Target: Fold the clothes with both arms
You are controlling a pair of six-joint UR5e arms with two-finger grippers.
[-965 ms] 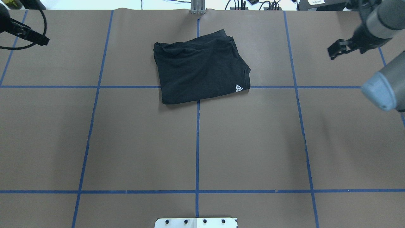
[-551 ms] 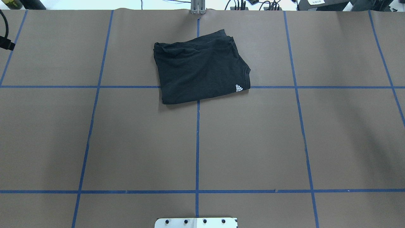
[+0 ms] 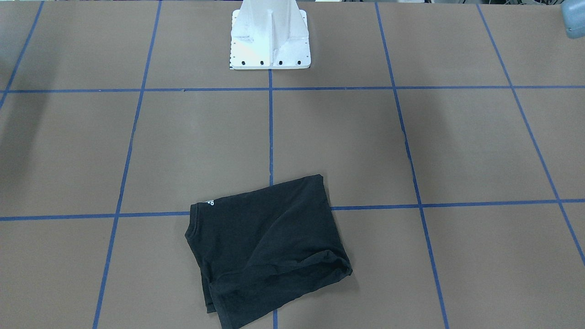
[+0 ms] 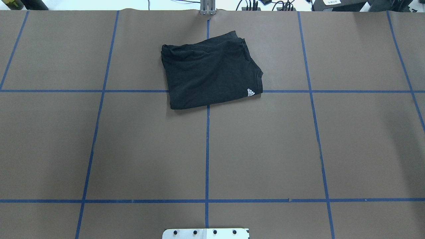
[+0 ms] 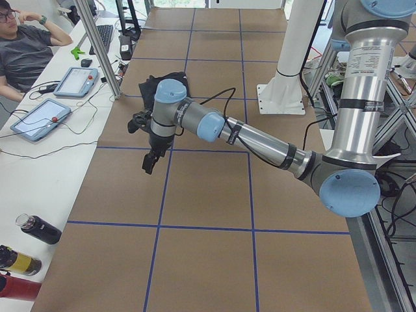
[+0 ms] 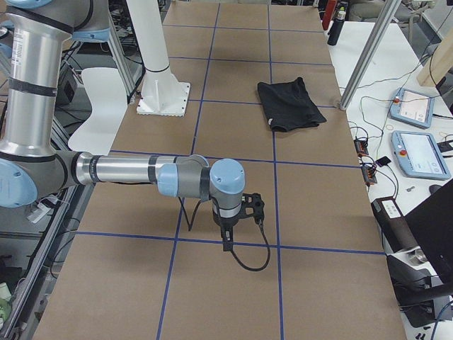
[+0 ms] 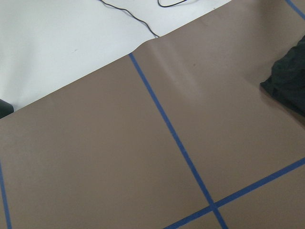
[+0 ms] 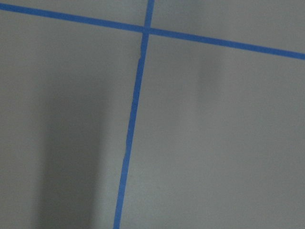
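A: Both arms (image 5: 260, 140) had swung out of the overhead shot; a second before, they flanked the black T-shirt (image 4: 209, 73).

B: It stayed folded at the far middle of the counter (image 4: 265, 149). The left hand (image 5: 149, 162) and right hand (image 6: 226, 241) hung well apart from it, empty; open or closed, couldn't tell. Fold looked finished.

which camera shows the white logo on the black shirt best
The overhead exterior view: the white logo sits fully visible on the folded black shirt, near its collar. The front-facing view catches only a sliver at the shirt's edge. In the side views the shirt is too small, and the wrist views miss the logo.
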